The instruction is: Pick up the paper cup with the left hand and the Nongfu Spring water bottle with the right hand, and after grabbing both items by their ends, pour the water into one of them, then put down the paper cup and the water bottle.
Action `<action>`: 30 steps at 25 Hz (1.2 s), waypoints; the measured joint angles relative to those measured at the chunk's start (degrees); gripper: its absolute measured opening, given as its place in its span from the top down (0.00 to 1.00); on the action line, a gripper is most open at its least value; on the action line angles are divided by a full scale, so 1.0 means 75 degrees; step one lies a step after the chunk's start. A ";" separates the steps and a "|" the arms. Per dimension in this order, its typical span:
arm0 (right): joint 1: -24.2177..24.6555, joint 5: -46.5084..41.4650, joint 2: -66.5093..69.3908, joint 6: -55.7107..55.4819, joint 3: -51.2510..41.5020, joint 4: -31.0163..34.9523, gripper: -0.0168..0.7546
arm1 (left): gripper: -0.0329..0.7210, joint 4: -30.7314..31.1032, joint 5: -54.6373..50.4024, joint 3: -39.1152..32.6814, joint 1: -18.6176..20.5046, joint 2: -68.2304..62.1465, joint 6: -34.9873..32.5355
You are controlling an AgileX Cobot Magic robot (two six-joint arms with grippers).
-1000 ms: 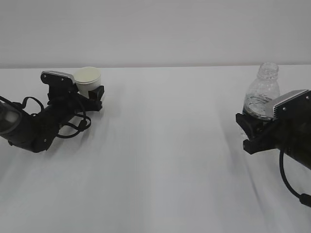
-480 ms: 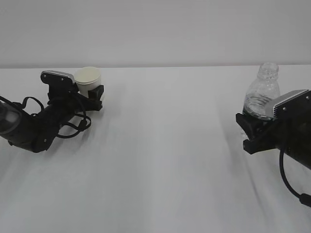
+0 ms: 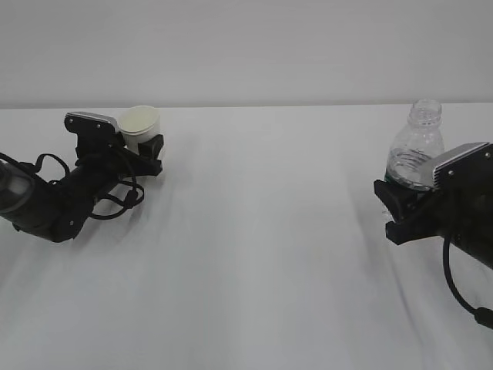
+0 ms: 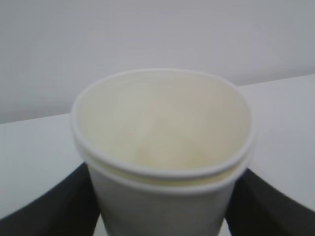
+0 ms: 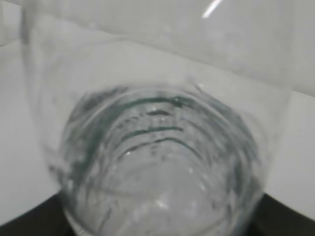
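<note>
The small cream-white paper cup (image 3: 140, 128) with a rolled rim sits between the two black fingers of the left hand (image 3: 146, 150), tilted a little; the fingers touch its smooth walls, and the rim is pressed slightly oval. On the right, the clear ribbed plastic water bottle (image 3: 417, 150), capless, stands upright in the right hand (image 3: 397, 202), jaws closed around its lower part. Both are over the white table (image 3: 262, 247).

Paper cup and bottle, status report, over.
Left tool astride the paper cup, cup slightly tilted, low at the table. Right tool shut on the water bottle, upright, capless. Nothing between them on the white table.
</note>
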State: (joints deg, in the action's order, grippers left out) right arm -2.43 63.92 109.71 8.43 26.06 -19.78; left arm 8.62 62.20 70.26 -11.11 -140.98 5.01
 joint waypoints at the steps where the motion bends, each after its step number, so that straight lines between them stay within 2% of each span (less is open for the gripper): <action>1: 0.0000 0.0000 0.0000 0.0000 0.0000 0.0000 0.43 | 0.27 0.0000 0.0000 0.0000 0.0000 0.0000 0.0000; 7: 0.0000 0.0000 0.0000 0.0000 0.0000 0.0000 0.43 | 0.28 0.0029 0.0000 0.0000 0.0000 0.0000 0.0000; 13: 0.0000 0.0000 0.0000 0.0000 0.0000 0.0000 0.43 | 0.34 0.0058 0.0029 0.0000 0.0000 0.0000 0.0000; 20: 0.0000 0.0000 0.0000 0.0012 0.0000 0.0000 0.43 | 0.35 0.0058 0.0045 -0.0048 0.0000 0.0036 0.0000; 30: 0.0000 0.0000 0.0000 0.0012 0.0000 0.0000 0.43 | 0.35 0.0406 -0.0071 -0.1205 0.0281 0.1017 0.0047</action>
State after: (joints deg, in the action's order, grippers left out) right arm -2.43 63.92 109.71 8.52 26.06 -19.78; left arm 11.67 61.67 61.22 -9.00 -133.36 5.36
